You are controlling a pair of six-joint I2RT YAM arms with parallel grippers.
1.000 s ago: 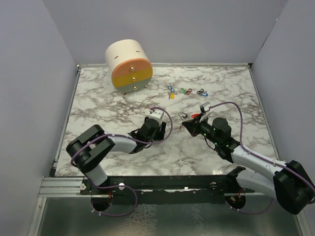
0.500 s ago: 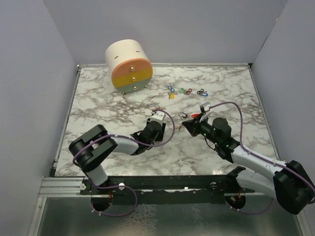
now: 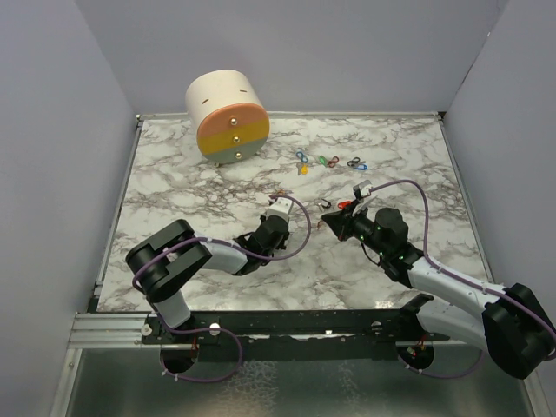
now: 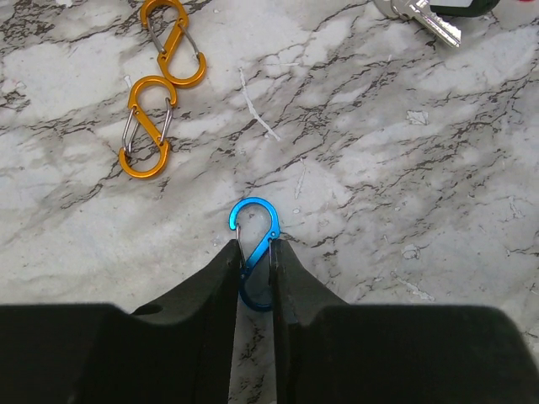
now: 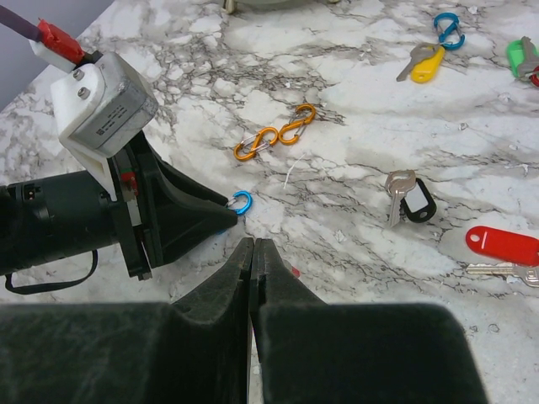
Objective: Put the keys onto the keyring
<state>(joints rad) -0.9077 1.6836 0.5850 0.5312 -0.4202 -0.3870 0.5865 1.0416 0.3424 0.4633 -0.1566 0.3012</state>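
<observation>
Keys: the black-headed key [image 5: 408, 198] and red-headed key [image 5: 504, 246] are lying loose, ahead and to the right of the right jaws; the yellow-headed key is on another blue clip.
Blue clip [image 4: 254, 201]: probably serving as the ring, its lower loop sitting between the left jaws.
Left gripper [image 4: 255, 246]: pinching that clip.
Right gripper [image 5: 253, 244]: jaws pressing together, holding nothing.
Progress: only the clip is being gripped; the loose keys are waiting to be threaded.

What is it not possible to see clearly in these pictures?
Left wrist view: the left claw covers the lower loop of the blue clip; the top edge cuts off a silver key.
Right wrist view: the right edge cuts off the red key and the green key.
Top view: the far keys are too small to tell apart.
</observation>
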